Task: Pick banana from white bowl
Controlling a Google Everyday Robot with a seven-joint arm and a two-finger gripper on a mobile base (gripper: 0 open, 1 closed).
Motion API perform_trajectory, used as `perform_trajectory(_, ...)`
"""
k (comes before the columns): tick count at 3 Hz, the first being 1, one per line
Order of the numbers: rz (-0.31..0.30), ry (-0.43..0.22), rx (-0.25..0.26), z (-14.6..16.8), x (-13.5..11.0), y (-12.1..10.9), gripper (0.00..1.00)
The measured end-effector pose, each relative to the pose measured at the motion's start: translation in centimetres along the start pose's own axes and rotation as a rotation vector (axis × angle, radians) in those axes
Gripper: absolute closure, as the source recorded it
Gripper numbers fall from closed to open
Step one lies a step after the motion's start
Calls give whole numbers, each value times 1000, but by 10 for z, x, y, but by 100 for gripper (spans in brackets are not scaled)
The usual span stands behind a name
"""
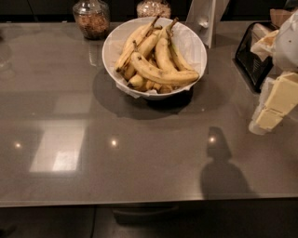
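The white bowl [188,44] with paper lining stands at the back middle of the grey table and holds several bananas. The banana [160,74], long, curved and speckled, lies across the front of the pile, its dark stem to the left and its tip to the right. My gripper [274,104], cream-coloured, hangs at the right edge of the view above the table. It is well to the right of the bowl, a little nearer than it, and touches nothing.
Two glass jars [92,17] [153,8] with brownish contents stand behind the bowl. A white upright stand [207,18] is behind the bowl's right side. A black rack [253,56] sits at the far right. The table's front edge [139,202] runs along the bottom.
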State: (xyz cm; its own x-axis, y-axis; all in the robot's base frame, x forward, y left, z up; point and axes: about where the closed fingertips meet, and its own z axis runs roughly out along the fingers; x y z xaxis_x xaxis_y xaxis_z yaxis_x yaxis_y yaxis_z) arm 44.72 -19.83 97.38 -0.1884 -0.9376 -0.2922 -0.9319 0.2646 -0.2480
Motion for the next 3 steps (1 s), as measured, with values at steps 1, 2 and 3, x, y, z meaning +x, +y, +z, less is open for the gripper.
perform_trajectory(1, -13, -159, -11, 17, -33, -6, 0)
perform_trajectory(2, -20, -325, -36, 32, -72, -15, 0)
perform_trajectory(3, -15, -481, -62, 41, -116, -28, 0)
